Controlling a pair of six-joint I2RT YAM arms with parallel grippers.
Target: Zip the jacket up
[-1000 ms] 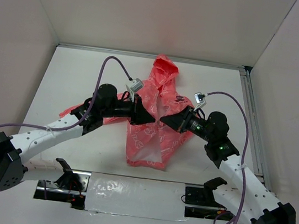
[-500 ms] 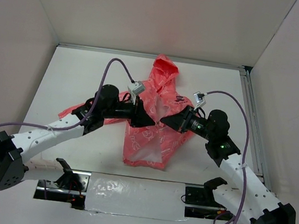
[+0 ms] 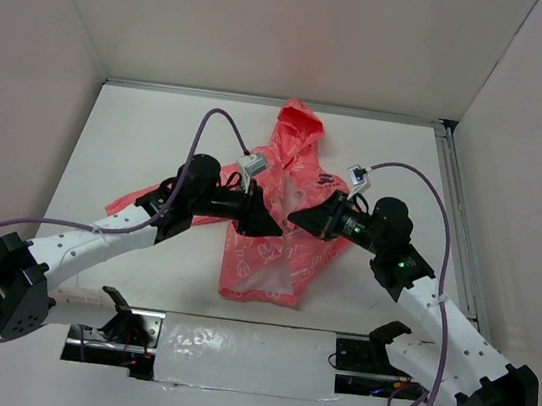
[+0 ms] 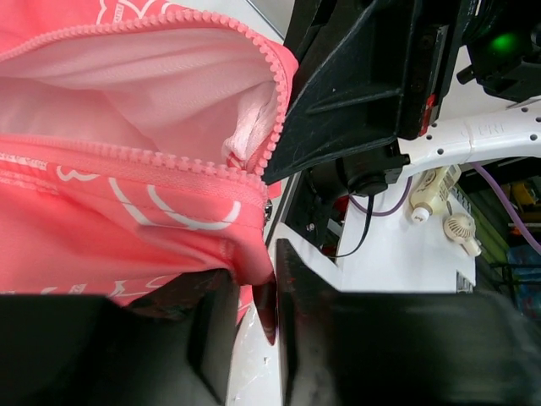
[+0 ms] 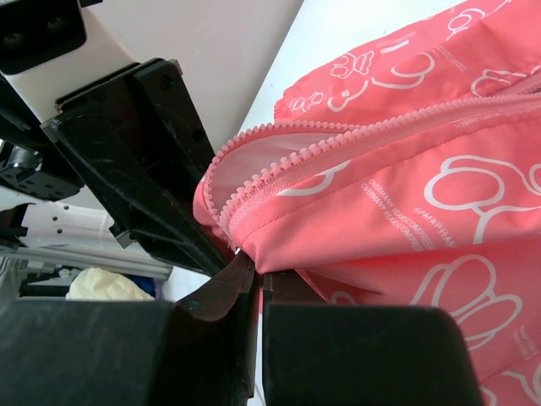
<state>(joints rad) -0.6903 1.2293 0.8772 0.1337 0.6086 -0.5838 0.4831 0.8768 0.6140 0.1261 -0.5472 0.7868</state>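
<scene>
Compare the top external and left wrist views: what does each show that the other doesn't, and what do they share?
Only top external: the whole jacket, with its hood at the far end and a sleeve spread sideways. Only left wrist: two separate rows of zipper teeth, white lining between them, and fabric between the left gripper's open fingers. Both: the right gripper close opposite the left, with pink fabric between.

Left claw (image 4: 252,292) slightly open around jacket (image 4: 110,211) edge beside zipper (image 4: 169,162).

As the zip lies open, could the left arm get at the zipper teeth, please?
Probably yes: the left gripper is open at the jacket edge right beside its zipper teeth, with nothing between them.
</scene>
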